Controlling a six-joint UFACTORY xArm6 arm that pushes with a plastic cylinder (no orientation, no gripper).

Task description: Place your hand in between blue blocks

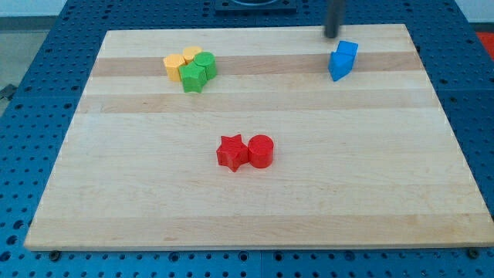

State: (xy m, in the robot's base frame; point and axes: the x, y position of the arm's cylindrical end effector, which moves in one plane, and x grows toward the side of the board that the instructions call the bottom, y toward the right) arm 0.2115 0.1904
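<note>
Two blue blocks are seen pressed together near the desk's top right corner, reading almost as one angular mass; their separate shapes cannot be made out. The rod is held upright and blurred just above them, at the top edge, and my tip is placed just beside their upper left, apart from them. No fingers are carried by the rod, so no state can be told. A red star and red cylinder are set touching at mid-desk. Yellow blocks and green blocks are clustered near the top left corner.
</note>
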